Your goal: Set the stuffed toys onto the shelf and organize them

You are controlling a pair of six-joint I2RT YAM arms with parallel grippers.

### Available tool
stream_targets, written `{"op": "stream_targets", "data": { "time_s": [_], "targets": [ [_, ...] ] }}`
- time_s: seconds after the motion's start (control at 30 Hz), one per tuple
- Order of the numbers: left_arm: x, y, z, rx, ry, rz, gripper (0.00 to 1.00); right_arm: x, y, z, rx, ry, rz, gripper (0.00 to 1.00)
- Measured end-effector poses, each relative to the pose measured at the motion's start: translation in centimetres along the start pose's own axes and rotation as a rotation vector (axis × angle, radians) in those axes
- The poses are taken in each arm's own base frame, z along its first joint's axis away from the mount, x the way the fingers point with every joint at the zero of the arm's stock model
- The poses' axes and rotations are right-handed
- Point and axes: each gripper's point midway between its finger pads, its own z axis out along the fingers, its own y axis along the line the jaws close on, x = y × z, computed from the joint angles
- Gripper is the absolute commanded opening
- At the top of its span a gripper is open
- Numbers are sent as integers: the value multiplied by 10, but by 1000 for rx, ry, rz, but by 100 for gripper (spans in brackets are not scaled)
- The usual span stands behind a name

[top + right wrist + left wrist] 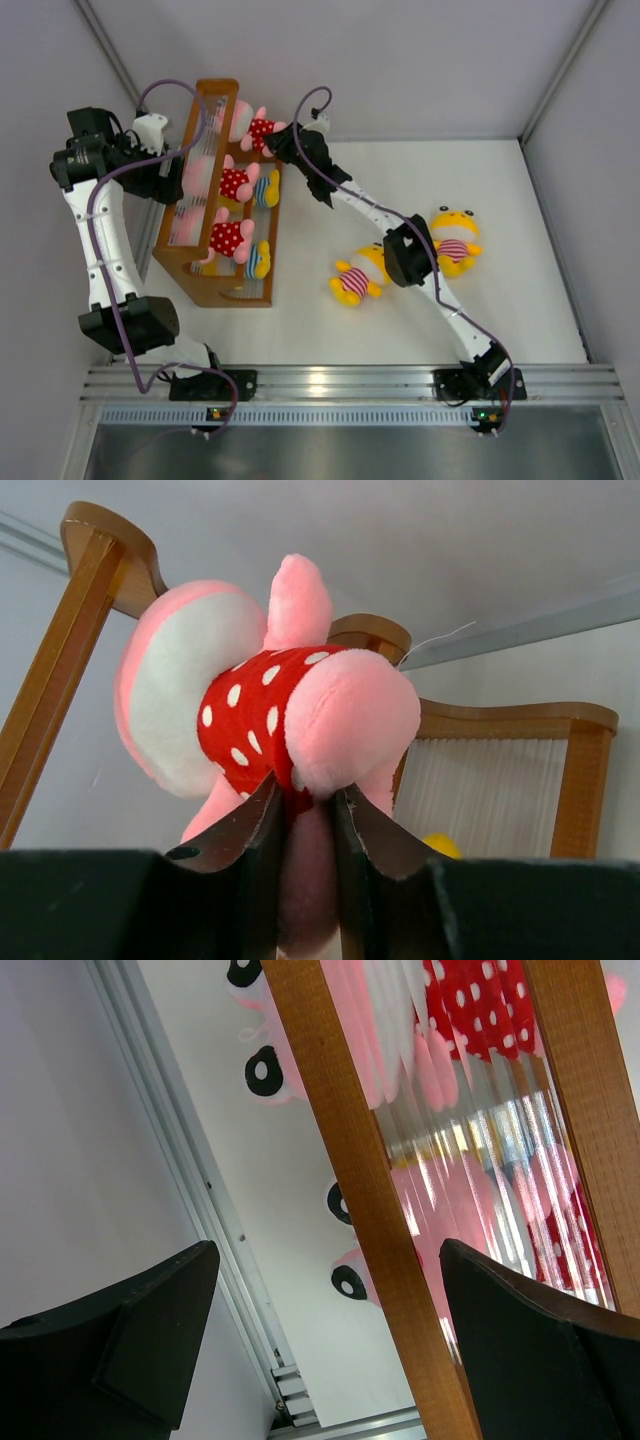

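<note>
Plush toy [260, 705], pink-headed in red dots, hangs at the far end of the shelf [232, 292], upper middle of the overhead frame. The right gripper [305, 810] pinches it low on the body. To seat it well, I'd slide it head first into line with the two pink toys [235, 183] already there, then release. The left gripper [328, 1260] hovers spread at the shelf's back rail.

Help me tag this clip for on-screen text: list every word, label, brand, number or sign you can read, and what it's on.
None: no view shows any readable text.
The stuffed toys carry only dots and stripes, no lettering.
The shelf is bare wood with no label.
Any markings on the robot arms are too small to read.
</note>
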Motion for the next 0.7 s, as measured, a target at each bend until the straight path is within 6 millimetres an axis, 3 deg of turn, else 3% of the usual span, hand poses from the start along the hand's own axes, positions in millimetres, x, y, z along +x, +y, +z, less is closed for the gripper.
{"op": "stream_targets", "data": {
  "time_s": [0.27, 0.43, 0.53, 0.63, 0.7],
  "targets": [
    [0, 0, 1, 0, 1, 1, 98, 9, 17, -12, -4, 93, -74, 2],
    [0, 0, 1, -3, -4, 6, 98, 14, 24, -21, -8, 166, -112, 6],
    [0, 0, 1, -2, -6, 7, 98, 17, 26, -23, -18, 183, -105, 18],
    [0, 0, 0, -3, -9, 8, 98, 15, 32, -22, -31, 177, -78, 45],
    [0, 0, 1, -3, -9, 8, 98, 12, 38, -21, -45, 165, -59, 55]
  ]
}}
